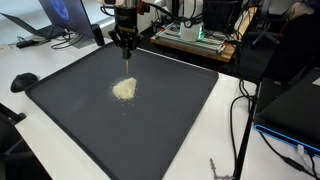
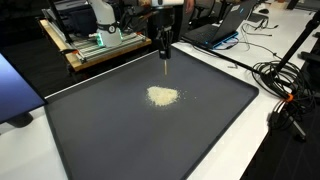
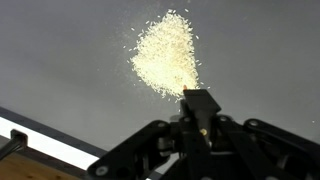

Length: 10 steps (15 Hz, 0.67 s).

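Note:
A small pile of pale, rice-like grains point(image 1: 125, 89) lies near the middle of a large dark tray point(image 1: 60, 110); both show in both exterior views, pile point(image 2: 163, 96) and tray point(image 2: 100, 130). My gripper point(image 1: 126, 42) hangs above the tray's far part, behind the pile, and also shows in an exterior view point(image 2: 164, 45). It is shut on a thin tan tool point(image 2: 165, 66) that points down, its tip well above the tray. In the wrist view the jaws point(image 3: 200, 110) clamp the tool point(image 3: 197, 100), with the pile point(image 3: 167, 55) just beyond its tip.
A wooden board with electronics point(image 1: 195, 38) stands behind the tray, also seen in an exterior view point(image 2: 100, 45). Laptops point(image 1: 60, 15) point(image 2: 225, 25) sit at the back. Cables point(image 2: 285, 85) trail beside the tray. A black round object point(image 1: 23, 82) lies on the white table.

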### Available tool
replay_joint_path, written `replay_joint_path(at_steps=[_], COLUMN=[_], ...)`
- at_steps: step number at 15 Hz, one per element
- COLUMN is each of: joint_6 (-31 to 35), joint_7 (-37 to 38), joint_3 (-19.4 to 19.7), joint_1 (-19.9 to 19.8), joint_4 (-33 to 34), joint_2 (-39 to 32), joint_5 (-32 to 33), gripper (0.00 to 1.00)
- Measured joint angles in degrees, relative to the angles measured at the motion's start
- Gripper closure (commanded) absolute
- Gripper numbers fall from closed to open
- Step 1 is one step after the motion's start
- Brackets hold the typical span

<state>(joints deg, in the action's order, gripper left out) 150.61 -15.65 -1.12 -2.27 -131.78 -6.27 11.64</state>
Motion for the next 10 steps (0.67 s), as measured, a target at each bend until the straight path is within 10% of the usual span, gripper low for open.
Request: replay_joint_path(at_steps=[10], joint_6=[-0.78], joint_7=[-0.05], joint_3=[1.53], joint_1=[-0.02], joint_4=[1.83], joint_2=[-6.59], joint_5=[-0.28], gripper=[0.97])
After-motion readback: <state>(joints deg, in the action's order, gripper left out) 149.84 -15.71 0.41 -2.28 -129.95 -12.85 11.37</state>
